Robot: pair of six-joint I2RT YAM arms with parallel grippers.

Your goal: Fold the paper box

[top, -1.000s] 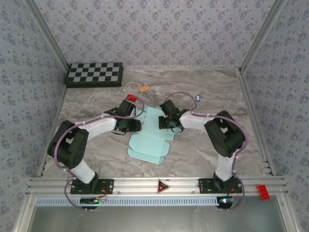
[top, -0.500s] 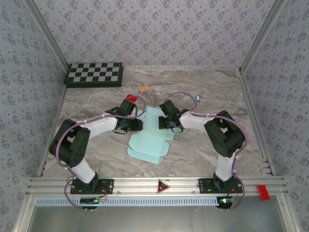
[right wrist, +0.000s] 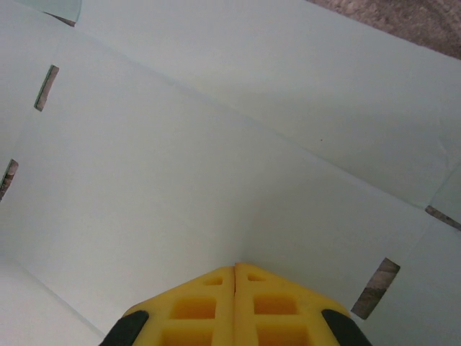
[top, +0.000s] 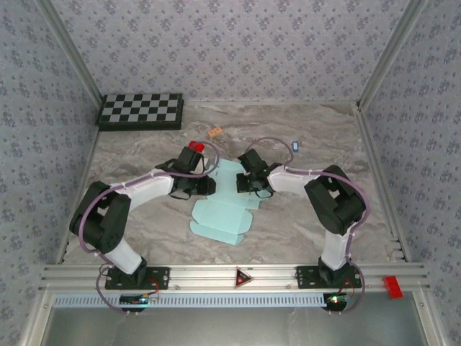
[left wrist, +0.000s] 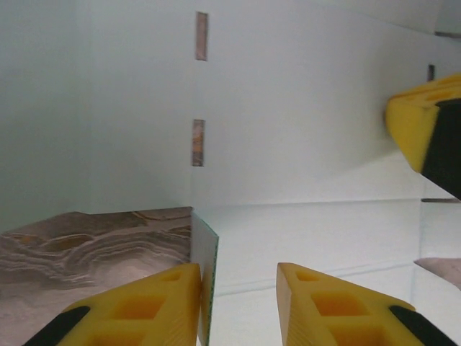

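On grey marbled table (top: 302,223), flat aqua paper box (top: 220,220), floral-papered walls (top: 238,50) around

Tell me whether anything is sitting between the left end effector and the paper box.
Nothing visible does. The left end effector is right at the paper box: its yellow fingers stand apart on either side of a raised flap edge, with cardboard and the marble table beneath.
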